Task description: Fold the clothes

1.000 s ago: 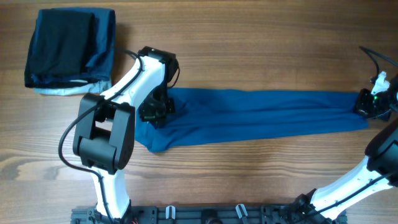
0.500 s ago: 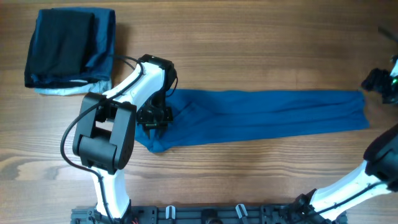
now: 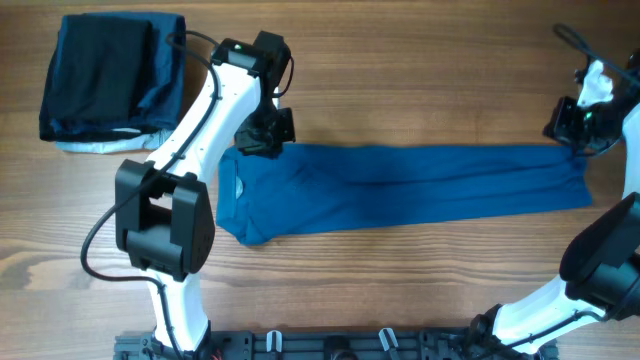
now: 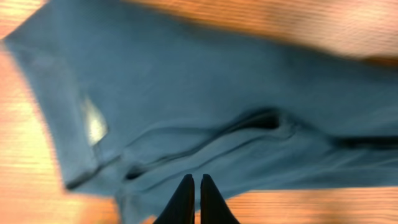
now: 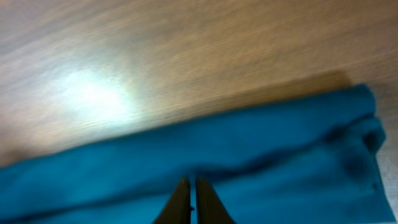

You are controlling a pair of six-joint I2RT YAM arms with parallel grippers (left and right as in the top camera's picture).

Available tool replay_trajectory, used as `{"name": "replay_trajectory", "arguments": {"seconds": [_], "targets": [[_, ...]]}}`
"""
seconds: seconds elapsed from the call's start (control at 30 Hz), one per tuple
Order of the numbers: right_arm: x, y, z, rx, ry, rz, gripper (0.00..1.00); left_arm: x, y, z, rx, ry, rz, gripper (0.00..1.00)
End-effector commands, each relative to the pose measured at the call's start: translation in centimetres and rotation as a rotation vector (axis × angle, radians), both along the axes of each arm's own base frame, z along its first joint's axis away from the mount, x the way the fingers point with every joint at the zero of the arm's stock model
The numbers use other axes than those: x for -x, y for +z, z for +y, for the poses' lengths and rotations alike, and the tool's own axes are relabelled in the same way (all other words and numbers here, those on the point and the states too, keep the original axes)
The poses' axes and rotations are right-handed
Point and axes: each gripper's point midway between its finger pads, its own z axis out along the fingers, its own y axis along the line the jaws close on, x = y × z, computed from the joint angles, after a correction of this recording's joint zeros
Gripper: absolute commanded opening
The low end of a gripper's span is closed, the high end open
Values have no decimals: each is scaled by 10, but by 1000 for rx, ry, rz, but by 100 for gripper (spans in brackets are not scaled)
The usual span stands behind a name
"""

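1. Both wrist views are motion-blurred, so fabric detail is soft and the wood grain is smeared.
2. In the overhead view the left arm (image 3: 205, 110) crosses the upper-left corner of the polo shirt (image 3: 400, 185) and hides that edge. The left gripper (image 3: 262, 138) sits at that corner, and its own body blocks the tips from above.
3. The right arm (image 3: 610, 250) is cut off by the frame's right edge. The right gripper (image 3: 573, 130) is a dark shape at the shirt's upper-right corner. Can't tell from above whether it touches the cloth.
4. Sleeves and button placket can't be made out in any view.
5. In the left wrist view the left gripper's fingers (image 4: 185, 193) are pressed together with nothing between them. Blue fabric fills the view beyond the tips.
6. In the right wrist view the right gripper's fingers (image 5: 180, 196) are likewise pinched together and empty. The shirt's edge lies just ahead, with bare table (image 5: 124, 56) past it.
7. The shirt lies flat mid-table as a long narrow band.
8. Its long axis runs left-right across the table.
9. The collar end points left, where a pale label patch (image 4: 93, 124) shows in the left wrist view. The other end is at the right.
10. The left end is wider, and its lower corner pokes towards the robot's side.
11. Folded dark garments (image 3: 110, 80) sit at the far-left corner, well apart from the shirt.
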Motion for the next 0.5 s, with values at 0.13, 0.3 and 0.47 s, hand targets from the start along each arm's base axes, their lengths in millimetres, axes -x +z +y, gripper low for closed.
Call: {"name": "replay_trajectory", "arguments": {"seconds": [0.13,0.3,0.47], "targets": [[-16,-36,-16,71,-53,-90,4,10,-35,-29,73,-58,-7,5],[-6,-61,-35,148,-185,-43,4,9,-52,-29,74,-60,-30,5],[14,-70,-34,140,-266,44,4,5,-60,-27,66,-60,-55,6]]}}
